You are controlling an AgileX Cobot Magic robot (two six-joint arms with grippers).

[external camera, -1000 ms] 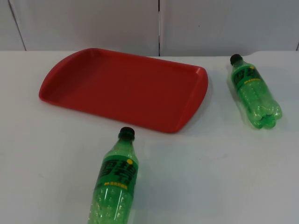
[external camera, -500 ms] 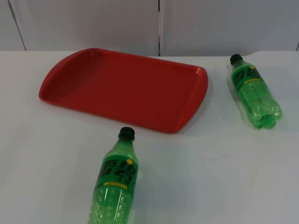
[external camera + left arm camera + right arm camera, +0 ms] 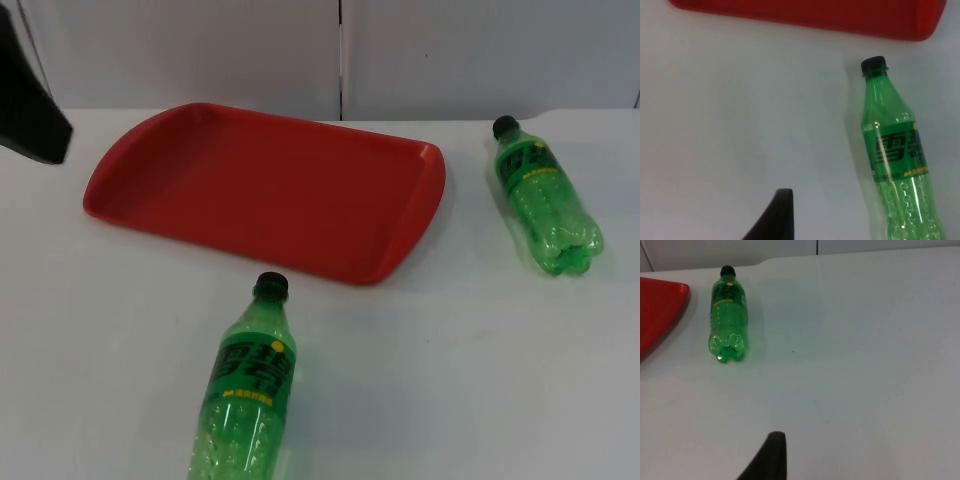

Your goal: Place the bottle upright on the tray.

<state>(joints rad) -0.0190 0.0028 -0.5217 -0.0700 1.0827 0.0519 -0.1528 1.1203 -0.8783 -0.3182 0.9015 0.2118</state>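
Note:
A red tray (image 3: 404,215) lies empty on the white table, towards the back left. One green bottle (image 3: 248,385) with a black cap lies on its side in front of the tray, cap pointing at the tray's near rim; the left wrist view shows this bottle (image 3: 894,155) below the tray's rim (image 3: 840,22). A second green bottle (image 3: 545,196) lies on its side to the right of the tray, cap towards the wall; in the right wrist view this bottle (image 3: 728,314) lies beside the tray's corner (image 3: 660,310). My left gripper (image 3: 35,120) hangs at the far left, level with the tray's back corner. My right gripper (image 3: 767,457) is well apart from the second bottle.
The grey partition wall (image 3: 340,50) closes off the table behind the tray. Bare white table (image 3: 470,370) stretches between the two bottles and to the right of them.
The left arm has come into the top view at the far left. Both bottles and the tray have stayed where they were.

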